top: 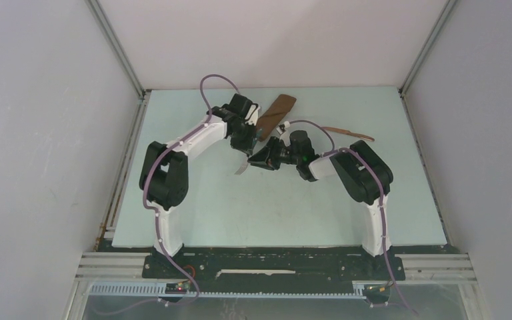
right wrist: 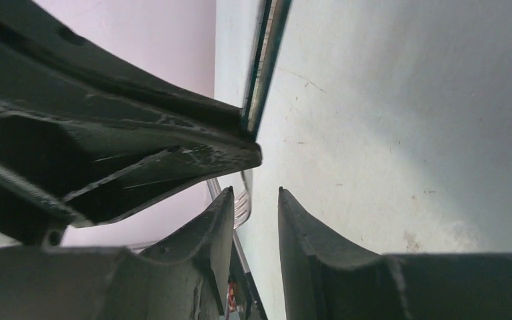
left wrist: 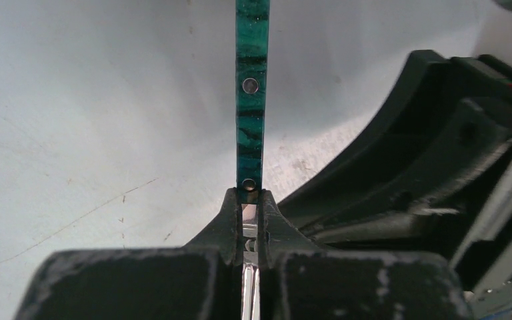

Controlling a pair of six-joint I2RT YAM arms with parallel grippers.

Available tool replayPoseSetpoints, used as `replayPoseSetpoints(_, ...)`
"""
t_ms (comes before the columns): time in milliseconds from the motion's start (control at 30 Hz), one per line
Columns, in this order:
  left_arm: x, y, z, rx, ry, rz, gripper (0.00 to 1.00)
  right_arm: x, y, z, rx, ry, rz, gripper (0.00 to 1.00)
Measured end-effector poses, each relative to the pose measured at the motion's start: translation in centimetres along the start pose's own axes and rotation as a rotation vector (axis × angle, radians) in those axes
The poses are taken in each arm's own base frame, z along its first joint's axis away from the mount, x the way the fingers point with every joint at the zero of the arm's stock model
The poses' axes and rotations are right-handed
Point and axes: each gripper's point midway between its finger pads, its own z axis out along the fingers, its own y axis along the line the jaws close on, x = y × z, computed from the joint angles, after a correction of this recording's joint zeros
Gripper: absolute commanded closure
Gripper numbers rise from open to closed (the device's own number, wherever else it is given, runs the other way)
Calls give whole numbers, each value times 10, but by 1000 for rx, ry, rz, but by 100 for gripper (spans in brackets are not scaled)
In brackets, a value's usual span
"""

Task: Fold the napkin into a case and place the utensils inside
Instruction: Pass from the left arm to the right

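The left gripper (left wrist: 248, 199) is clamped on the teal-handled utensil (left wrist: 252, 80) close to its silver part, and the handle projects beyond the fingertips. The right gripper (right wrist: 255, 195) is seen partly apart, with the utensil's silver tines visible between its fingers. Both are found just on the near side of the case (top: 277, 115). The reddish-brown knife (top: 347, 131) is laid on the table (top: 207, 213) to the case's right.

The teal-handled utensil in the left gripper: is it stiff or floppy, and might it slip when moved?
Probably stiff: the teal-handled utensil runs straight out of the left gripper with no sag. It might pivot or slip: the fingers pinch only a narrow, shiny metal part. Likely light, being so thin.
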Motion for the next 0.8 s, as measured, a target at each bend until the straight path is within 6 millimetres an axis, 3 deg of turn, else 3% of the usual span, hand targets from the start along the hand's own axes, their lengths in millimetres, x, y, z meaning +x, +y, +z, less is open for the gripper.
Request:
replayPoseSetpoints(133, -5, -9, -4, 45, -26, 4, 100, 7, -4, 1, 14, 24, -15, 70)
replayPoseSetpoints(467, -8, -9, -4, 44, -35, -3, 100, 11, -2, 5, 18, 29, -35, 71)
replayPoseSetpoints(667, -8, -7, -4, 35, -35, -7, 100, 14, 0, 9, 16, 32, -49, 83)
replayPoseSetpoints(800, -8, -6, -4, 25, -38, -15, 100, 14, 3, 10, 13, 28, -49, 100)
